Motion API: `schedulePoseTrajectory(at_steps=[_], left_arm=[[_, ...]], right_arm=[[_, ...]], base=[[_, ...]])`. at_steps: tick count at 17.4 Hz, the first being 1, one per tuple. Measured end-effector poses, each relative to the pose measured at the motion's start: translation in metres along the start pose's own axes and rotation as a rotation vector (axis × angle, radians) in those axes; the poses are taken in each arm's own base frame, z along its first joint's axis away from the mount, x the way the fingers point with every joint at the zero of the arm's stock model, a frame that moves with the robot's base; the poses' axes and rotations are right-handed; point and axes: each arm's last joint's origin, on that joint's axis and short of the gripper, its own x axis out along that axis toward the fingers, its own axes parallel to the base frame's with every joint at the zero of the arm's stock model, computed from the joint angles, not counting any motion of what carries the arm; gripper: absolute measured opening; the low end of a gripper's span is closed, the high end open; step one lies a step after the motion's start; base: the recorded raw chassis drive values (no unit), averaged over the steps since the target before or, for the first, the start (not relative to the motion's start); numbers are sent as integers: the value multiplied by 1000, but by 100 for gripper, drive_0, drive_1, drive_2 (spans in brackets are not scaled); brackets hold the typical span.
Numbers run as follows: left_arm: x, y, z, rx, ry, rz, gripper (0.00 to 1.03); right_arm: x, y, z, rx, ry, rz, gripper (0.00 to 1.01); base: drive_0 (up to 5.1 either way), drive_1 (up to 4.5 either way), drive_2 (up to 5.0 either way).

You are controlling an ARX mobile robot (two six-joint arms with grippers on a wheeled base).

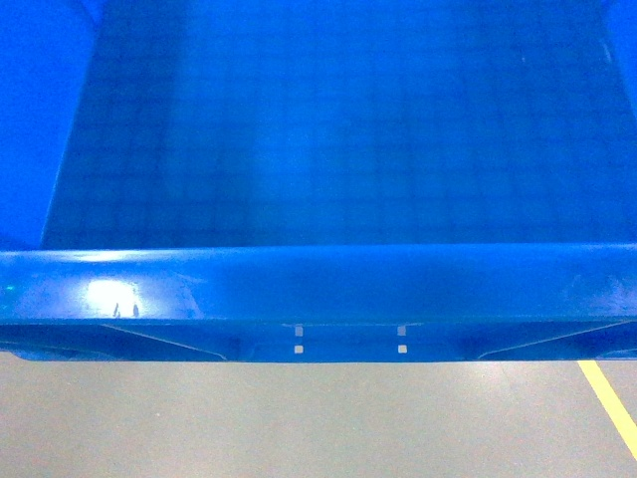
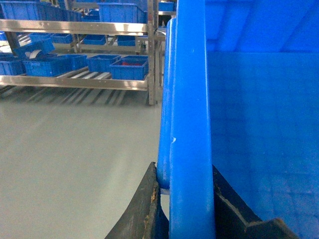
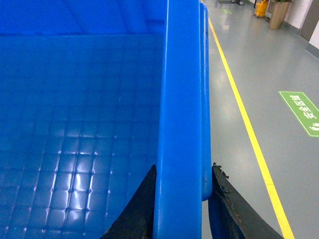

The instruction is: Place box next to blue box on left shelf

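While the ARX robot faces out over grey floor, the box is carried in front of it, its near rim stretched across the head view and its grid-embossed floor empty. The left gripper pinches the box's left rim, one dark finger outside and one inside the wall; the right gripper clamps the box's right rim the same way. Beyond the box's left rim stands the left shelf, its roller tracks carrying several smaller blue bins. A yellow floor line runs off the box's right side. The step in hand appears to be carrying the box toward the rack. Doing it well likely means keeping both pinches level so the box does not twist, turning toward the shelf slowly, and lining the box's edge up beside a bin before lowering it onto the rollers, which could let it slide.
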Motion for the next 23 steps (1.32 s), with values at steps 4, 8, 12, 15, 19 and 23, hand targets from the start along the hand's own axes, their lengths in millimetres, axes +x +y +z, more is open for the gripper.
schedulePoseTrajectory(at_steps=[4,8,12,15,19,23], left_arm=[[0,0,0,0,1,0,17],[0,0,0,1,1,0,17],[0,0,0,1,2,1,17],[0,0,0,0,1,2,17],[0,0,0,1,1,1,17],[0,0,0,1,1,1,17]], right_arm=[[0,0,0,0,0,0,21],[0,0,0,0,3,0,21],[0,0,0,0,3,1,21],[0,0,0,0,2,1,21],[0,0,0,0,2,2,21],[0,0,0,0,2,1,21]], base=[[1,426,-423],[2,426,-422],[1,425,-424],[-6,424,-437],[5,434,-424],[10,437,-418]])
